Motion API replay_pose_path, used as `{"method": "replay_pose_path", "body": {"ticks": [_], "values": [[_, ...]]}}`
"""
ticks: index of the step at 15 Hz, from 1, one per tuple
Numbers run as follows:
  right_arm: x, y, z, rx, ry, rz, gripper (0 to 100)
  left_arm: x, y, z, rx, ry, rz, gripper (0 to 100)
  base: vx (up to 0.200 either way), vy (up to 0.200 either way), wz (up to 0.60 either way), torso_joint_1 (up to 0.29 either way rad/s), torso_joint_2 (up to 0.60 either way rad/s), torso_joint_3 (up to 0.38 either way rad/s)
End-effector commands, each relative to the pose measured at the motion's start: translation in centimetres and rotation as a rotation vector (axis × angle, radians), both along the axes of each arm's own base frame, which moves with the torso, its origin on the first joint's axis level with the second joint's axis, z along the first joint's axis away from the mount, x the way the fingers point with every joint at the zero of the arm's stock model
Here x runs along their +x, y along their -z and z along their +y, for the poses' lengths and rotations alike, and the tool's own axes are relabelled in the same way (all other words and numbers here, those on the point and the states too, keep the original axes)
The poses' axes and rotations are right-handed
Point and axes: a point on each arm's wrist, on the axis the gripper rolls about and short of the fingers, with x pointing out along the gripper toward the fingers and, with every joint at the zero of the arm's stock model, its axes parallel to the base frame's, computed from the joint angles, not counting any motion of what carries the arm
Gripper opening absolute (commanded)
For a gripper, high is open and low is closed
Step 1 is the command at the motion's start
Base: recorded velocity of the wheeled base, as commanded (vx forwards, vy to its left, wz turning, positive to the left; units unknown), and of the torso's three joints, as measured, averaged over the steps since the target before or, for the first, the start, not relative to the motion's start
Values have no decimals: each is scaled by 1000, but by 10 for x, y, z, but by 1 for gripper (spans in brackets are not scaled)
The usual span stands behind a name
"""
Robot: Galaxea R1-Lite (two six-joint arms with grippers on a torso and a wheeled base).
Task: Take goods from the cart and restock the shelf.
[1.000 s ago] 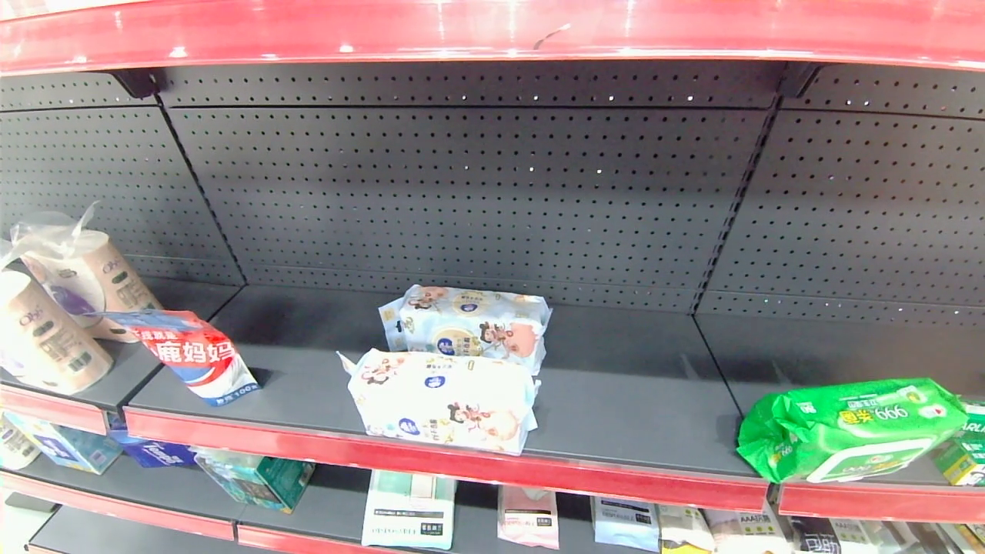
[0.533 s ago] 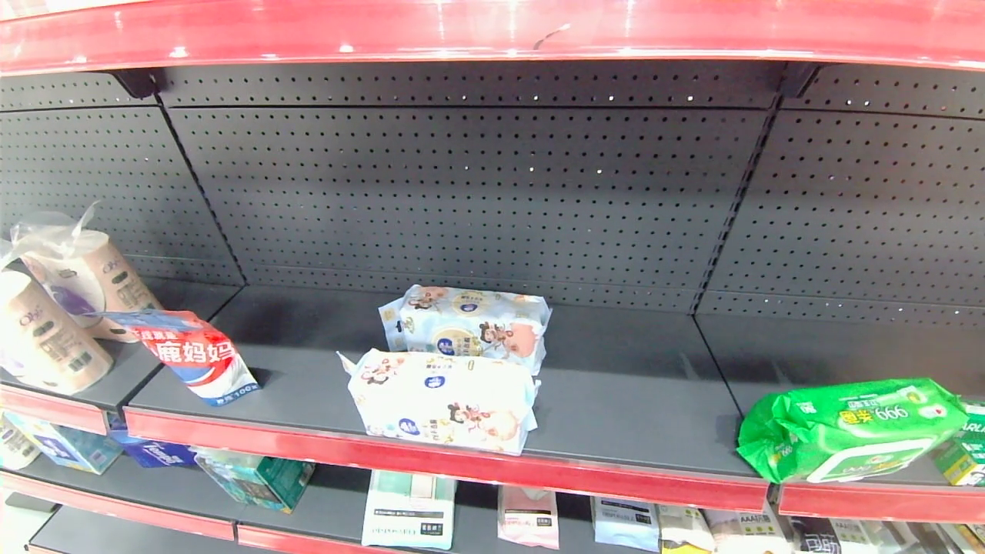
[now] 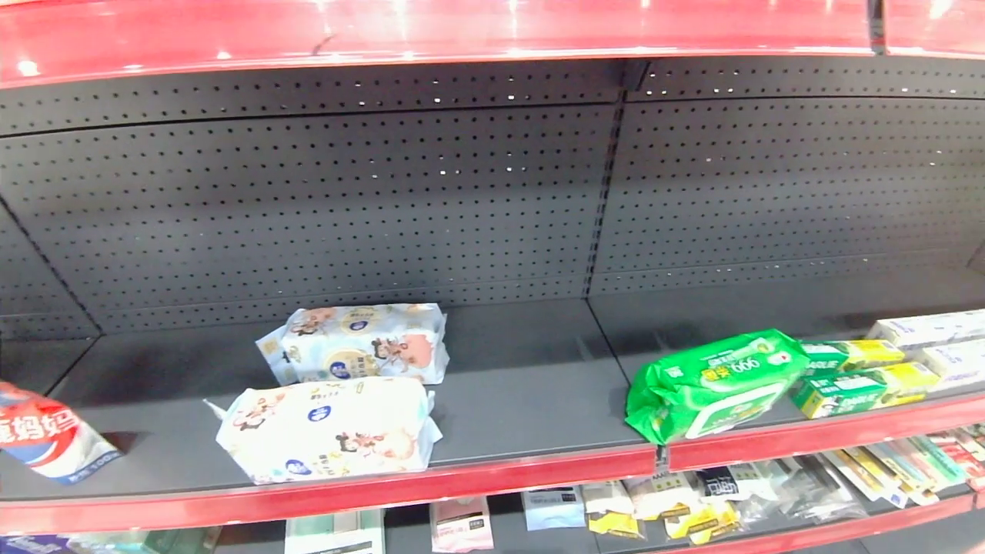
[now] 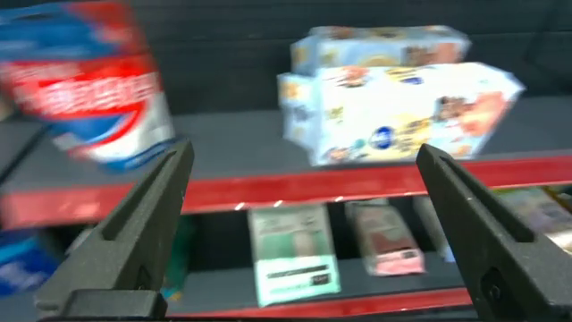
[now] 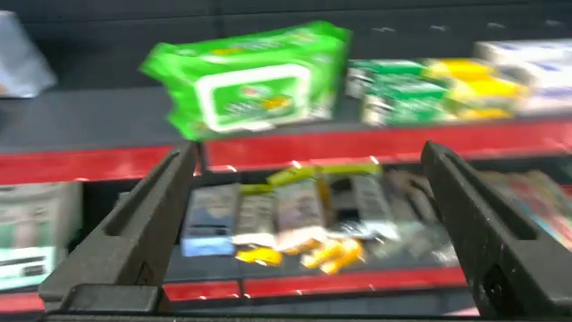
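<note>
Lengthwise along the shelf [image 3: 539, 400] lie two white packs [image 3: 327, 431] [image 3: 358, 344], left gripper [image 4: 304, 150] and right gripper [image 5: 308, 148] both spread.

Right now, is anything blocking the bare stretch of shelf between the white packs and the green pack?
Nothing visible does. The shelf lies bare between the front white pack and the green pack.

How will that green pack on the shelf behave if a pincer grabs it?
The green pack probably dents and sags: its film wrapper is crinkled. The glossy film may slip. Lying flat on the shelf, it should slide under a push rather than tip or roll.
</note>
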Motion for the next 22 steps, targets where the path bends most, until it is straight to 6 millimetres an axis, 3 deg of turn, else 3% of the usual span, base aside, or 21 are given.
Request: {"method": "replay_pose_path", "body": {"ticks": [1, 5, 6, 7, 8, 9, 12, 18, 22], "values": [[0, 0, 0, 0, 0, 3, 100, 0, 0, 0, 0, -1, 0, 100, 0, 0, 0, 0, 0, 0], [0, 0, 0, -2, -1, 3, 100, 0, -1, -1, 43, 28, -7, 100, 0, 0, 0, 0, 0, 0], [0, 0, 0, 1, 0, 3, 100, -2, -36, -1, 28, 49, -40, 100, 0, 0, 0, 0, 0, 0], [0, 0, 0, 0, 0, 3, 100, 16, -93, -1, -87, 21, 7, 100, 0, 0, 0, 0, 0, 0], [0, 0, 0, 0, 0, 2, 100, 33, -129, 0, -184, -10, 15, 100, 0, 0, 0, 0, 0, 0], [0, 0, 0, 0, 0, 2, 100, 46, -138, 1, -174, -42, 49, 100, 0, 0, 0, 0, 0, 0], [0, 0, 0, -3, -4, 2, 100, 61, -131, 3, -117, -152, 130, 100, 0, 0, 0, 0, 0, 0], [0, 0, 0, -2, -4, 2, 100, 56, -123, 3, -111, -149, 132, 100, 0, 0, 0, 0, 0, 0], [0, 0, 0, 0, -4, 0, 100, 48, -117, 3, -100, -144, 112, 100, 0, 0, 600, 2, 2, 2]]}}
